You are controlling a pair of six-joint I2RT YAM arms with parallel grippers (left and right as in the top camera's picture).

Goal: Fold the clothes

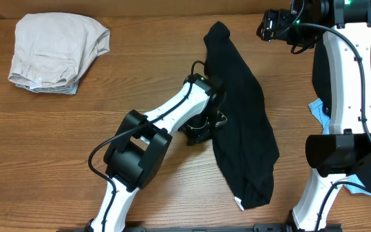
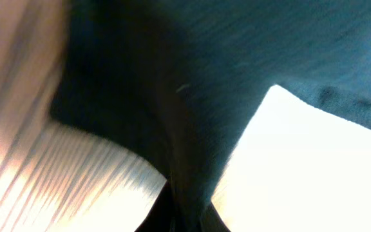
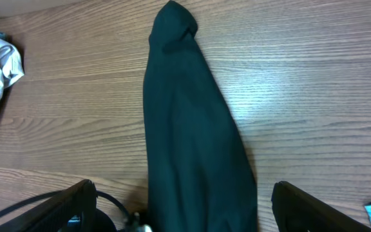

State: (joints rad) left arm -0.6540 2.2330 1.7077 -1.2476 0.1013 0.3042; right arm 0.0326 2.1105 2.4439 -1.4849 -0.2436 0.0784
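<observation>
At the near edge: the black garment (image 1: 243, 129) is lying lengthwise on the table (image 1: 76, 129), with its white label (image 1: 239, 205) end pointing toward the arm bases.
Mid-table: the left gripper (image 1: 201, 131) is sitting at the garment's left edge with its fingers clamped together. Dark cloth is filling its wrist view, so it is judged to be pinching that edge.
Step in hand: probably pulling the left edge out to the left to spread the garment.
Doing it well: the edge should be staying low and travelling straight out to the left. That way it opens out flat without trapping a wrinkle or dragging the whole piece.
Right side: the blue garment (image 1: 319, 109) is peeking out beneath the right arm.
Far end: the right gripper (image 1: 268, 29) is hovering near the garment's narrow tip with its fingers spread wide, holding nothing. It could be steadying that tip.
Far left: the beige garment (image 1: 57, 51) is sitting bundled, well apart.
</observation>
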